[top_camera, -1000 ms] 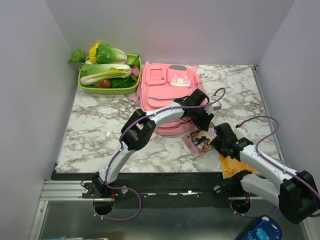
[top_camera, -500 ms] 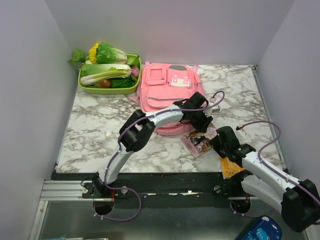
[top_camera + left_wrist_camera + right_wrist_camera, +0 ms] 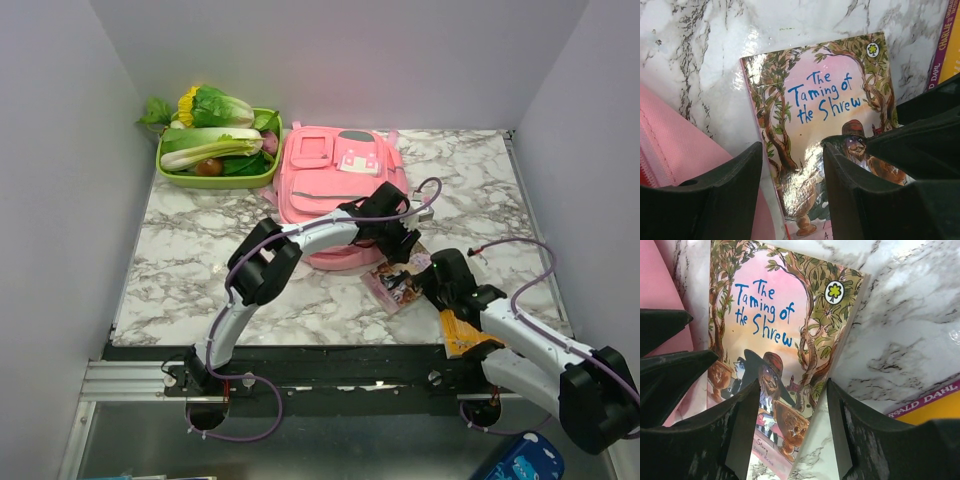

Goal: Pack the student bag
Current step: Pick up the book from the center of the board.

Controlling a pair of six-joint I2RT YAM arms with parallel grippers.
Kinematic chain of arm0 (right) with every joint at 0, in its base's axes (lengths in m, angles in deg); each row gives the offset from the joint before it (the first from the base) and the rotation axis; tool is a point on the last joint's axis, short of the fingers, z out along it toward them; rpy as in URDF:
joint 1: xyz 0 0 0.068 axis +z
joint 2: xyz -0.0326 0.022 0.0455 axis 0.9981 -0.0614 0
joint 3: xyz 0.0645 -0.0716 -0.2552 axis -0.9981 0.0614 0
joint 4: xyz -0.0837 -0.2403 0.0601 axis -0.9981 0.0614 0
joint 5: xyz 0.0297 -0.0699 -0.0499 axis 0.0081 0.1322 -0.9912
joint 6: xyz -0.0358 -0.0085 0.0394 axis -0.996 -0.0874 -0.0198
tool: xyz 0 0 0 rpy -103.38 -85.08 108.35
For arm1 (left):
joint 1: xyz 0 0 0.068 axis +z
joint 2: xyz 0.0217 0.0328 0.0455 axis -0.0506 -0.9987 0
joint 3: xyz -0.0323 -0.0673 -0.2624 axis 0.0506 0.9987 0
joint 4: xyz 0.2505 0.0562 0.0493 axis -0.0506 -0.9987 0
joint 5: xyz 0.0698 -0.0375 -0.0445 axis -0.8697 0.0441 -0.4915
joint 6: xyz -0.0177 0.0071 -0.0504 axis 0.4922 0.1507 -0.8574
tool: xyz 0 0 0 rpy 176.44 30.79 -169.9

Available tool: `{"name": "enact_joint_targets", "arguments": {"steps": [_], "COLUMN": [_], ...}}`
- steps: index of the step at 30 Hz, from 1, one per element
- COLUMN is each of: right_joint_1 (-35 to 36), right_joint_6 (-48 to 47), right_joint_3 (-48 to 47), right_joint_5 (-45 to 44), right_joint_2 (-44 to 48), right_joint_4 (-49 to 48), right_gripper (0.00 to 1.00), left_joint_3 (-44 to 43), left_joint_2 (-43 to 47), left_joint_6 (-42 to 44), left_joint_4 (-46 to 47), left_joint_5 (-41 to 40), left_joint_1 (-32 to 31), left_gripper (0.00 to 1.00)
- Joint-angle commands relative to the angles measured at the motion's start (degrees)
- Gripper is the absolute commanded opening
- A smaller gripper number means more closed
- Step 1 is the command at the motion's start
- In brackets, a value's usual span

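Note:
The student bag (image 3: 335, 185) lies flat at the back middle of the marble table; its pink fabric edge (image 3: 670, 150) also shows in the left wrist view. A picture book, "The Taming of the Shrew" (image 3: 398, 283) (image 3: 825, 95) (image 3: 775, 315), lies flat just in front of its right corner. My left gripper (image 3: 398, 250) (image 3: 792, 192) is open, its jaws straddling the book's edge on the bag side. My right gripper (image 3: 432, 288) (image 3: 790, 432) is open too, straddling the book's opposite edge. The two grippers nearly touch over the book.
A yellow Roald Dahl book (image 3: 462, 330) (image 3: 935, 412) lies right of the picture book, partly under my right arm. A green tray (image 3: 268, 168) of vegetables stands at the back left. A blue-patterned item (image 3: 520, 462) lies below the table edge at the near right.
My left arm has swung slightly left, its gripper staying over the book. My right gripper has edged left onto the book. The book has stayed flat.

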Motion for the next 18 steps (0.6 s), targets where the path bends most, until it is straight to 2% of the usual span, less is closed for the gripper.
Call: {"name": "enact_joint_targets", "arguments": {"steps": [1,13,18], "right_joint_1": [-0.3,-0.3,-0.3], "right_joint_6": [-0.4,-0.4,-0.6], "right_joint_3": [1.3,3.0,3.1], "right_joint_5": [2.1,3.7,3.8], "right_joint_2": [-2.0,-1.1,-1.2], "right_joint_4": [-0.7,-3.2,-2.7], "right_gripper": [0.64,0.63,0.63], "left_joint_3": [1.2,-0.7,-0.4], "left_joint_2": [2.7,-1.5,-1.6], "left_joint_6": [-0.6,-0.4,-0.3], "left_joint_4": [1.6,-0.8,-0.2], "left_joint_5": [0.8,-5.8,-11.6], "left_joint_1": [0.8,0.8,0.8], "left_gripper": [0.59,0.59,0.61]}}
